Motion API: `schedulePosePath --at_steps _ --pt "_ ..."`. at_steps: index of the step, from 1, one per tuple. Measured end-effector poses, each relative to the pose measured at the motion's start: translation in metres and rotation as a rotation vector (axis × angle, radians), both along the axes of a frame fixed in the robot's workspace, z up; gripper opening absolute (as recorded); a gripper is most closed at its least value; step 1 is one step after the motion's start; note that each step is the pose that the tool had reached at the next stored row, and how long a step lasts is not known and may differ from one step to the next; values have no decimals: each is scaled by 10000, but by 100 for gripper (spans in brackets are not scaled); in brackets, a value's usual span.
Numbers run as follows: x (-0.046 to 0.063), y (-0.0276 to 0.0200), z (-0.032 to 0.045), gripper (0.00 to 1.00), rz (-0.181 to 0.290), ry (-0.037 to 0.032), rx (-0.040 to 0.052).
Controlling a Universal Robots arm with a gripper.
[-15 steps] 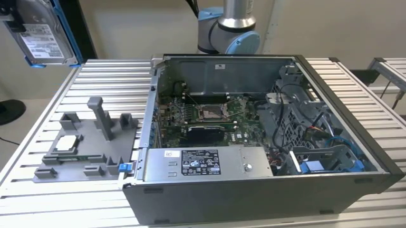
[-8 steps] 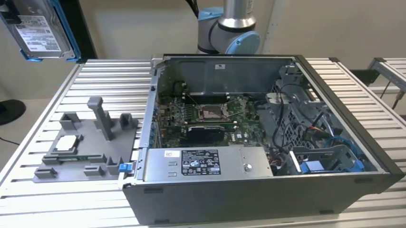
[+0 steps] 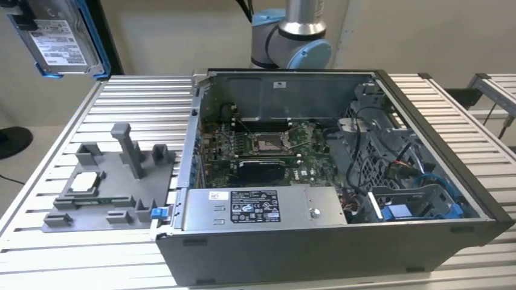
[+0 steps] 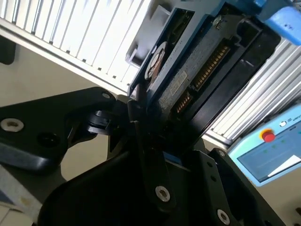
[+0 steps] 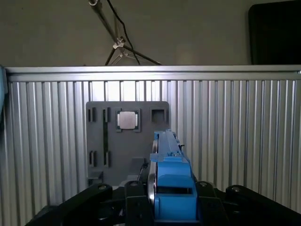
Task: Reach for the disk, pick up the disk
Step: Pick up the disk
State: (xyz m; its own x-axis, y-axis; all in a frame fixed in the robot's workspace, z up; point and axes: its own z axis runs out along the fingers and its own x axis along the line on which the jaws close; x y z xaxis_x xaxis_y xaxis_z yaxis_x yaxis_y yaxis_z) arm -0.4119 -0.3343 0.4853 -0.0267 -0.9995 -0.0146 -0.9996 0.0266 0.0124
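Note:
The disk (image 3: 60, 39), a silver-grey drive with a white label in a blue bracket, hangs high above the table at the exterior view's far upper left, tilted on edge. In the first wrist view its blue bracket (image 5: 171, 183) stands edge-on between the black fingers (image 5: 134, 205) of my gripper (image 5: 171, 200). The second wrist view shows the disk's underside (image 4: 197, 70) with its connector row, clamped at one end by my gripper (image 4: 150, 125). The gripper is shut on the disk, which is clear of the table.
An open computer case (image 3: 339, 235) fills the middle and right of the slatted metal table (image 3: 137, 96). A grey fixture plate (image 3: 121, 193) with posts and a small square chip (image 3: 84, 181) lies to its left, below the disk. The arm's base (image 3: 290, 36) stands behind the case.

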Motion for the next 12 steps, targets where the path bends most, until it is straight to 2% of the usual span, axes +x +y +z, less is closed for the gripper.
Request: schedulePosePath --at_steps 8,12 --pt "354 0 0 0 0 2 0" --pt "390 0 0 0 -2 2 1"
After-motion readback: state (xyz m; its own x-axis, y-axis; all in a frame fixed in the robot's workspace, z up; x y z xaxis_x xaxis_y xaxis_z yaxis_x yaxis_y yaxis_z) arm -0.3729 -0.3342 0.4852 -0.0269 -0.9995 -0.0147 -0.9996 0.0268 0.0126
